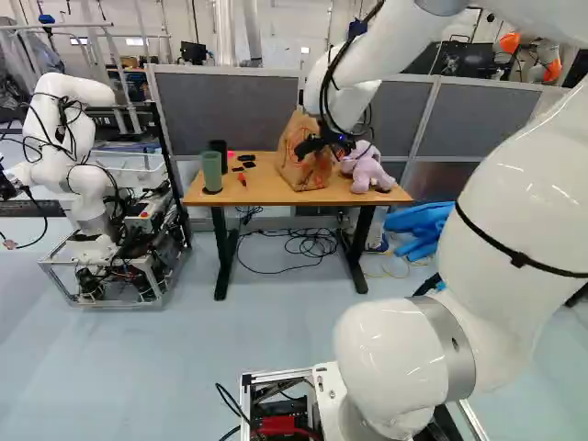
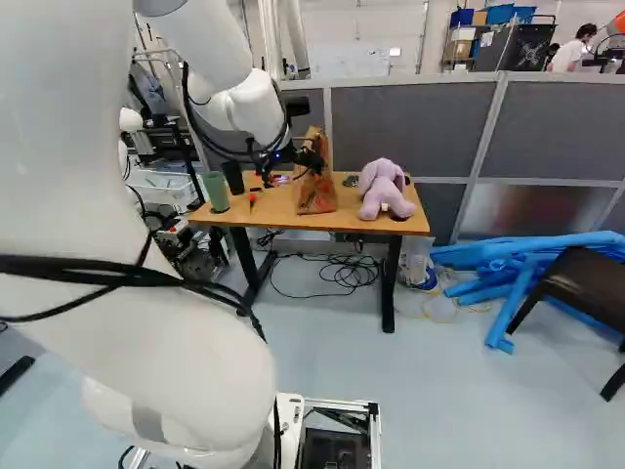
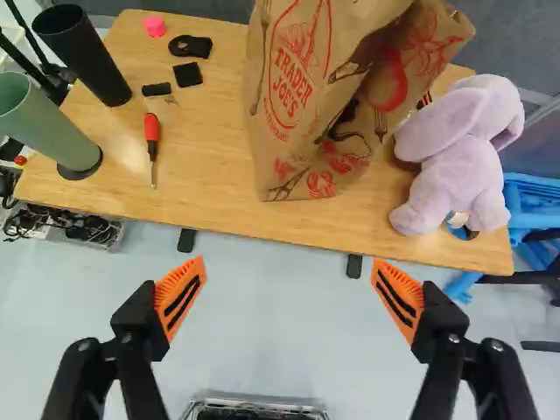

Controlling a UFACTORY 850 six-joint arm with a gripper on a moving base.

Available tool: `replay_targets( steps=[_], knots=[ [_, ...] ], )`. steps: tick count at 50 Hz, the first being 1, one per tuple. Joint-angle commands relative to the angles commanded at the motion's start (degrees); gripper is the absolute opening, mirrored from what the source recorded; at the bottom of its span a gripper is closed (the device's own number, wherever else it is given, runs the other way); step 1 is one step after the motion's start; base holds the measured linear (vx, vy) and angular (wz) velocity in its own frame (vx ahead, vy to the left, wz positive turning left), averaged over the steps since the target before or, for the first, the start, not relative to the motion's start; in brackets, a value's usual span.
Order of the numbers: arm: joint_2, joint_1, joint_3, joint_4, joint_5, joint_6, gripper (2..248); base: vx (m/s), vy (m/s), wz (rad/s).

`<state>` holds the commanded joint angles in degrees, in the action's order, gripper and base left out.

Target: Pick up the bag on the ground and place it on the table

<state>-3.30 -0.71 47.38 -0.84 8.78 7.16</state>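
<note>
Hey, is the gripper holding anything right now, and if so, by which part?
Nothing is held. The gripper is open, its two fingers well apart, and the paper bag stands ahead of it on the table.

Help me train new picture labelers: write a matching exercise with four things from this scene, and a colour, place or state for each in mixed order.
1. paper bag
2. plush toy
3. screwdriver
4. hand

A. red-handled, lying flat
B. open, with nothing gripped
C. brown, upright on the table
D. lilac, beside the paper bag

Right pairs: 1-C, 2-D, 3-A, 4-B
</note>
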Motion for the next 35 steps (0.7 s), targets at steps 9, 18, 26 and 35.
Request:
replay_targets(
  steps=[9,18,26,35],
  knots=[
    [-1.6,0.1,-5.2,0.1,-7.2,-0.9,247,0.000,0.000,0.000],
    [-3.1,0.2,-10.3,0.2,-14.2,-1.7,247,0.000,0.000,0.000],
    [-4.4,0.2,-14.7,0.3,-20.4,-2.5,247,0.000,0.000,0.000],
    [-5.7,0.3,-18.9,0.4,-26.3,-3.2,247,0.000,0.000,0.000]
  ],
)
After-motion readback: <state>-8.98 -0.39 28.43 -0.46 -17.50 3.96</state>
